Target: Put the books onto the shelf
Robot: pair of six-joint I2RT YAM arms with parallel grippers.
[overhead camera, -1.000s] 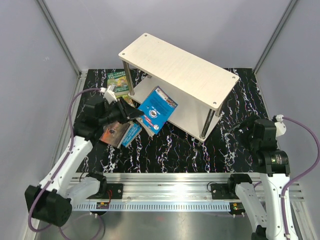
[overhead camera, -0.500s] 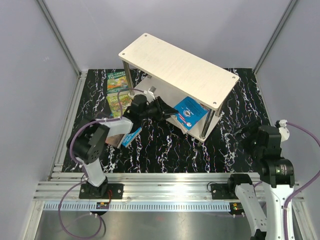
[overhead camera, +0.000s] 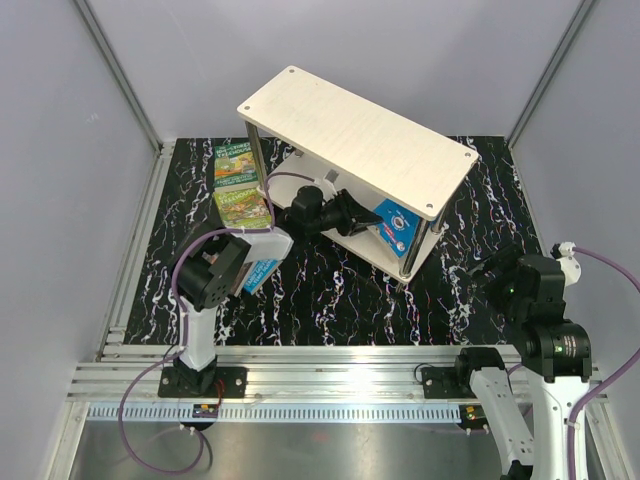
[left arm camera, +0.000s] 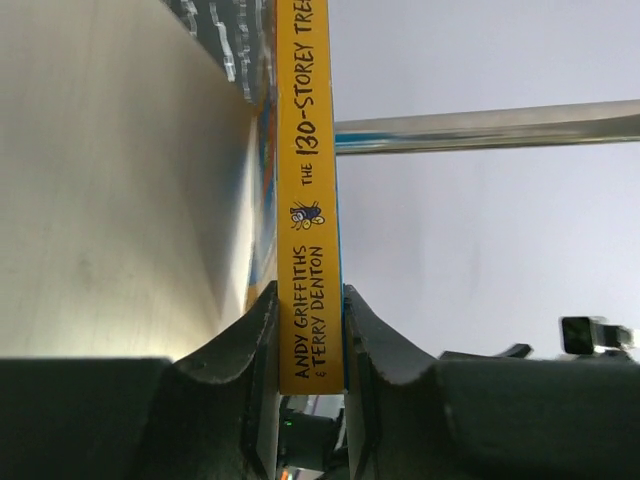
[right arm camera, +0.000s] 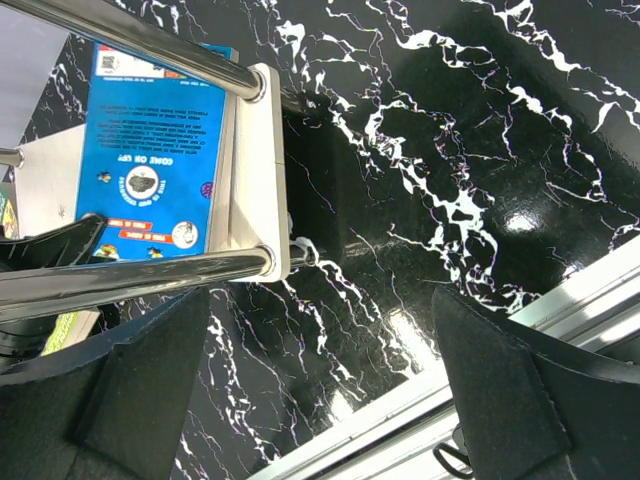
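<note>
Found the blue book (overhead camera: 397, 225) on the lower tier of the shelf (overhead camera: 350, 130), cover roughly parallel to the lower board (right arm camera: 255, 170) and close above it; cannot tell whether touching. Noted tight room there: top board overhead, end posts (right arm camera: 130, 35) beside the book, and the board's end edge just past the book's far edge. Saw open black marbled table (overhead camera: 340, 290) in front of the shelf and between it and the right arm.

Confirmed the left gripper (overhead camera: 352, 212) clamped on the book, fingers (left arm camera: 262, 330) pressed to either side of the yellow spine. Confirmed the right gripper (overhead camera: 497, 272) spread wide, holding nothing, well apart from the shelf.

Checked against a second ago: book then out in front of the shelf, over the table; half a second ago at the tier's near edge; now deep under the top board. Found the right arm drawn slightly back.

Read "130-STOREY TRE…" and the authors' names in black on the spine; noted a bright blue cover with a round emblem. Counted two green-covered books (overhead camera: 243, 205) flat on the table left of the shelf, and another book (overhead camera: 262, 272) partly under the left arm.
</note>
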